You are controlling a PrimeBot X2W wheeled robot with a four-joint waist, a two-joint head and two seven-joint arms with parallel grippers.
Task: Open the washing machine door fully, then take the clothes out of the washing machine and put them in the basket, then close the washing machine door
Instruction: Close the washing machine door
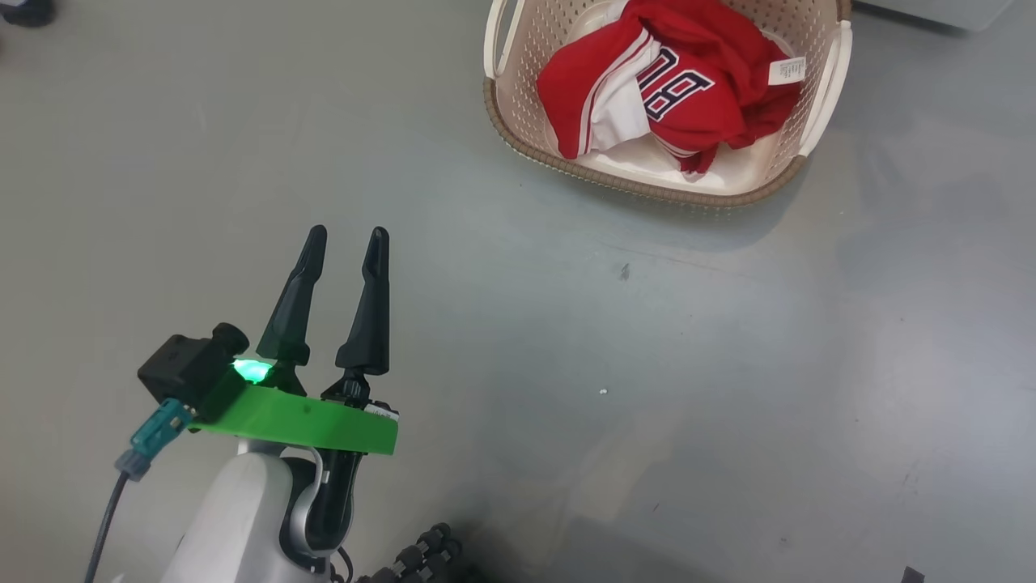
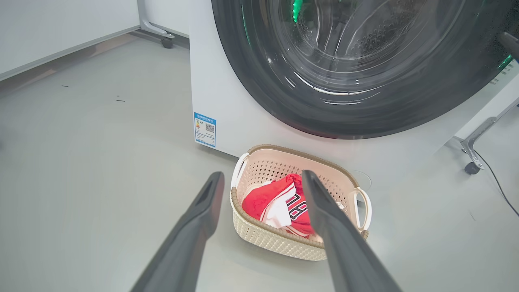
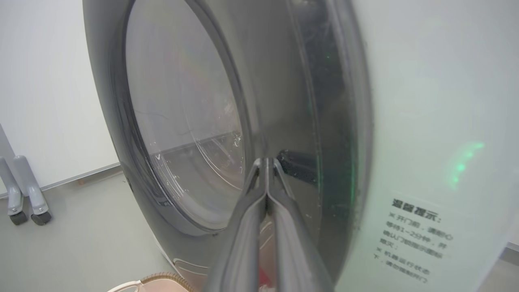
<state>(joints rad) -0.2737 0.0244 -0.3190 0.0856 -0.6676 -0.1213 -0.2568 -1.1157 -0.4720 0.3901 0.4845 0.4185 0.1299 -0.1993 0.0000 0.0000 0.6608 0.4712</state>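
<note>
While the clothes (image 1: 680, 81) lie in the basket (image 1: 518, 81), the right hand (image 3: 266, 162) (pinched together) points tip-first at the washing machine door (image 3: 182, 121); the left hand (image 1: 348, 236), spread, sits farther off.

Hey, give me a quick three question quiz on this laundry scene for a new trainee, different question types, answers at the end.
1. True or false: the red sports garment with navy letters lies inside the cream perforated plastic basket.
2. Multiple choice: the left gripper is A) open and empty, B) shut on cloth, C) shut on a handle.
3. Short answer: which gripper has its tips at the glossy black rim of the large round glass washing machine door?
Key: 1 true; 2 A; 3 the right gripper, jaws shut.
</note>
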